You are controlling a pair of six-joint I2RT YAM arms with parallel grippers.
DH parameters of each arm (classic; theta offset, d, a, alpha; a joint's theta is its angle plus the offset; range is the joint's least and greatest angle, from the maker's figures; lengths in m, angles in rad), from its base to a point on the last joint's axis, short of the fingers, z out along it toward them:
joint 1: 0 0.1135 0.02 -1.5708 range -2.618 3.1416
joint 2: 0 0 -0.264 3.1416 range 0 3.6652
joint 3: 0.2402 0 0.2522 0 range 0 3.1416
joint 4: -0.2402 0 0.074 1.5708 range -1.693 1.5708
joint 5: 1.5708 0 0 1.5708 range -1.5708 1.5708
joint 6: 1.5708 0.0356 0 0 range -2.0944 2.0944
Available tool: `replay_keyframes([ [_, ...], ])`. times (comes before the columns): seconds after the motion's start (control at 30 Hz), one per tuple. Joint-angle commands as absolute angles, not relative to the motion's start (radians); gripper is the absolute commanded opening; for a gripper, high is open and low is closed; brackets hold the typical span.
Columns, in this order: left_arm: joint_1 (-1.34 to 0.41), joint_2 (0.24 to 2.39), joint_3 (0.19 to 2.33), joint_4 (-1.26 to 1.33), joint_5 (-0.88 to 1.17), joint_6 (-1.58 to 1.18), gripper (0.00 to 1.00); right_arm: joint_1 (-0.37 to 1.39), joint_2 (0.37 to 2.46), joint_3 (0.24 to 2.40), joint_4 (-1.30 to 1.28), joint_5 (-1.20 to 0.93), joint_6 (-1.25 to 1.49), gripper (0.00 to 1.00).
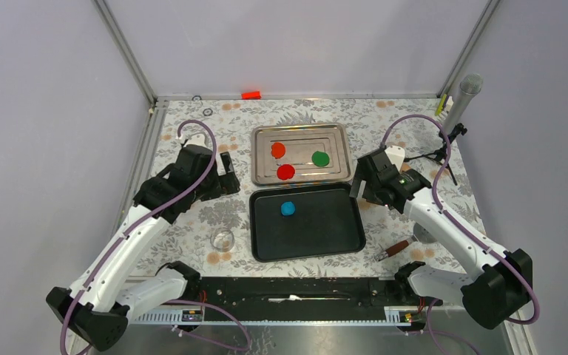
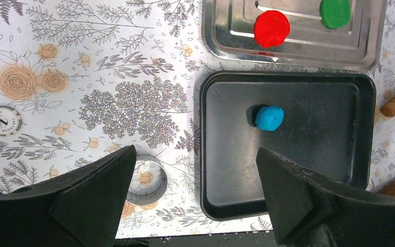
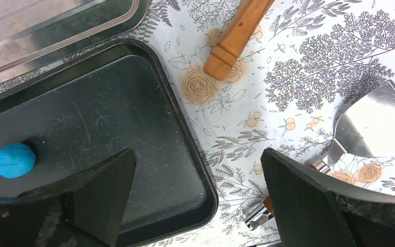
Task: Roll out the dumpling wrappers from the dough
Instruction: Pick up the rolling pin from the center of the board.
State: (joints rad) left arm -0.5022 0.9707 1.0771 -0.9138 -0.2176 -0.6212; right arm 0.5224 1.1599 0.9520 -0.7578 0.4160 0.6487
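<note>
Dough puck on black tray; left pincer and right pincer gaping, empty

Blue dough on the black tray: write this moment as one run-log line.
dough: puck on black tray, unrolled | left gripper: open, empty | right gripper: open, empty

Plain grey walls enclose a floral-patterned table; aluminium frame posts at corners.

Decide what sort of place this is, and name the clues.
Probably a robotics lab bench staged as a kitchen worktop: a robot's left arm and right arm bolted at the near edge, a metal frame around it, and a black tray holding blue dough on a floral cloth.
</note>
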Motion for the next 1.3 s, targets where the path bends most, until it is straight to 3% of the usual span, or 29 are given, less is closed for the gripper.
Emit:
replay_keyframes([
  [0.0,-0.49,0.953,1.077,-0.877,-0.269,-0.648,0.99,0.518,1.138,0.988,-0.749,0.409,0.659,1.0],
  [0.33,-0.489,0.949,1.058,-0.865,-0.229,-0.616,0.99,0.518,1.134,0.949,-0.746,0.422,0.635,1.0],
  [0.57,-0.511,0.915,0.94,-0.778,-0.067,-0.651,0.99,0.483,1.135,0.924,-0.744,0.481,0.629,0.99],
  [0.77,-0.625,0.9,0.882,-0.742,-0.067,-0.704,0.99,0.327,1.136,0.907,-0.693,0.381,0.586,1.0],
  [0.97,-0.829,0.94,0.921,-0.734,-0.164,-0.694,0.99,0.171,1.21,0.893,-0.607,0.149,0.606,1.0],
  [1.27,-0.965,0.998,0.954,-0.672,-0.221,-0.742,0.99,0.146,1.347,0.867,-0.487,0.202,0.625,1.0],
])
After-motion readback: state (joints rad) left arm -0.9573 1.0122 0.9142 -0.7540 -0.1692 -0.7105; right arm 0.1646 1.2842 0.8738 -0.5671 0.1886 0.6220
